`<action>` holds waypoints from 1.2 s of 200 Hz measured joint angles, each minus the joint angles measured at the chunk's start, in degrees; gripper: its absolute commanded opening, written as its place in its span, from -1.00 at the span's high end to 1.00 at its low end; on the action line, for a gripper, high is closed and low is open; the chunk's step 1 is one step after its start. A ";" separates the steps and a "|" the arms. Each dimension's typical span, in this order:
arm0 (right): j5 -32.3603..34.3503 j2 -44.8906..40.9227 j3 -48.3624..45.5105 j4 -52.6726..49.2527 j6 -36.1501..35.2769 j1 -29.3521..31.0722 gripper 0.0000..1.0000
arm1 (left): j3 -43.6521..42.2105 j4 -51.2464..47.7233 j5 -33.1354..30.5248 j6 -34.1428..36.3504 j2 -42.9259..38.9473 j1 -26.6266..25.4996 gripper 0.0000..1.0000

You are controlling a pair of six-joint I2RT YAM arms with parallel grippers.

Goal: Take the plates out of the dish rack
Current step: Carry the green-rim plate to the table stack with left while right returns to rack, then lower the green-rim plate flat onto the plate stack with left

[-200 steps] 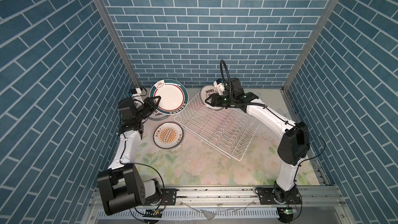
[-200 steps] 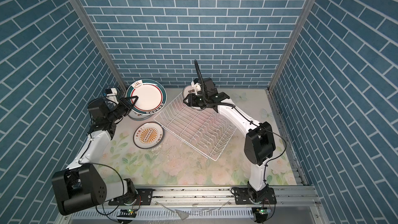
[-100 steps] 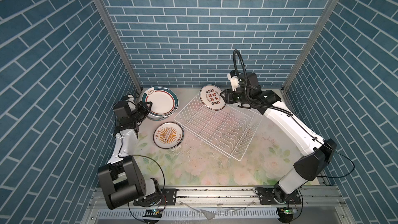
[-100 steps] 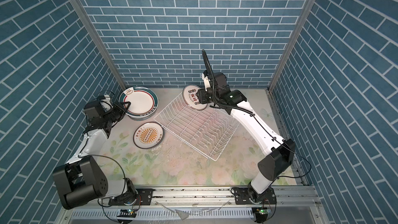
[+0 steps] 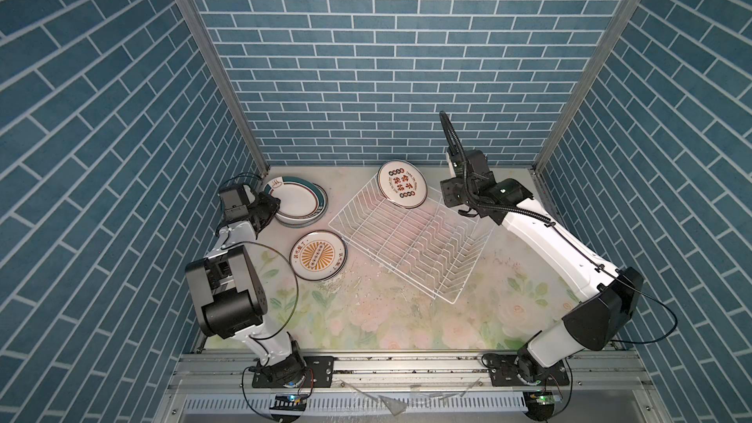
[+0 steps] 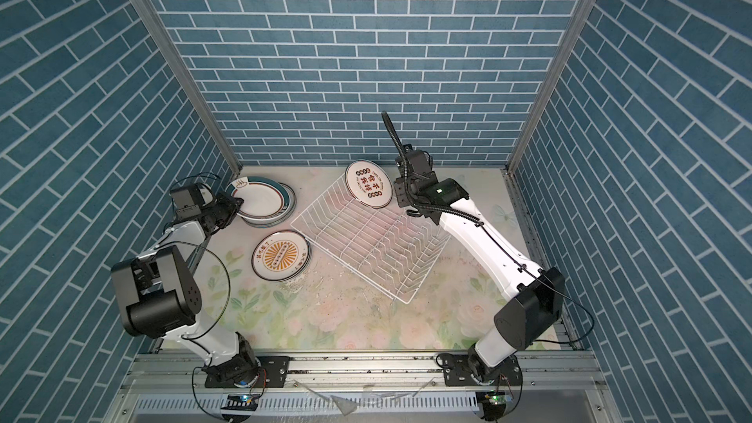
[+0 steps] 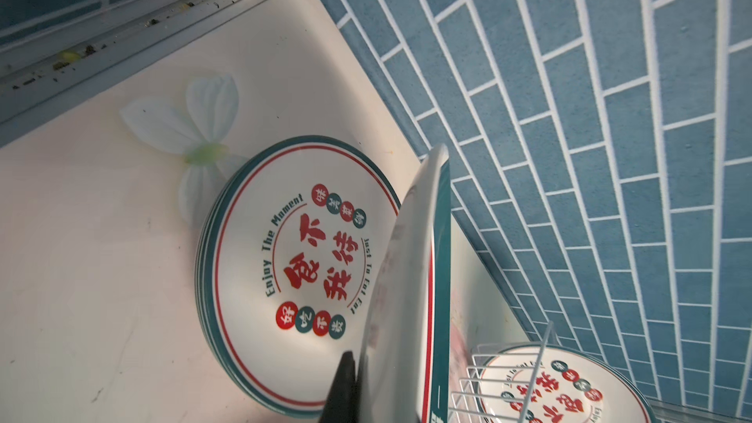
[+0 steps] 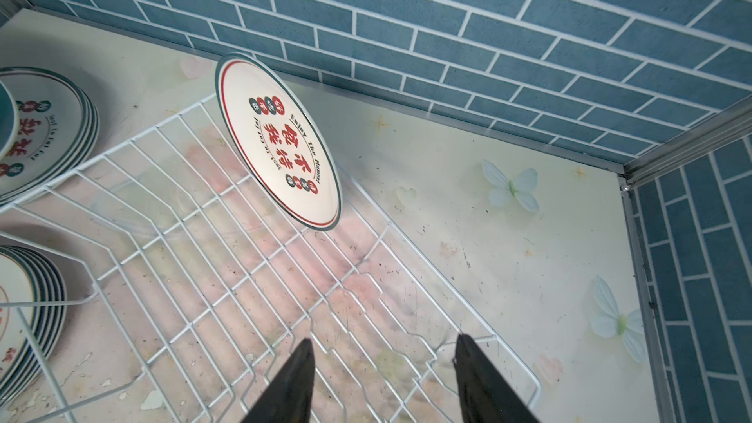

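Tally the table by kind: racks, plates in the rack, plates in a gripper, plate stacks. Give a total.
dish rack: 1
plate in the rack: 1
held plate in the left gripper: 1
plate stacks, teal-rimmed stack and sunburst stack: 2
Total: 5

We see glossy glazed ceramic plates [image 5: 402,185] and a smooth white-coated wire dish rack [image 5: 411,238]. We find the walls [image 5: 366,75] matt.
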 measured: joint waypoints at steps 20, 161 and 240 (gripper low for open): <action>0.31 0.00 -1.18 0.02 -0.04 -0.04 -0.14 | 2.82 -1.36 -1.03 0.63 2.58 0.02 1.00; -1.14 1.05 -2.21 0.09 -0.07 -0.26 -0.20 | 9.18 -5.09 -2.36 0.31 13.40 0.44 0.11; -2.69 1.75 -2.21 0.07 -0.07 -0.26 -0.21 | 22.88 -21.90 -8.70 6.88 17.70 -2.10 -0.20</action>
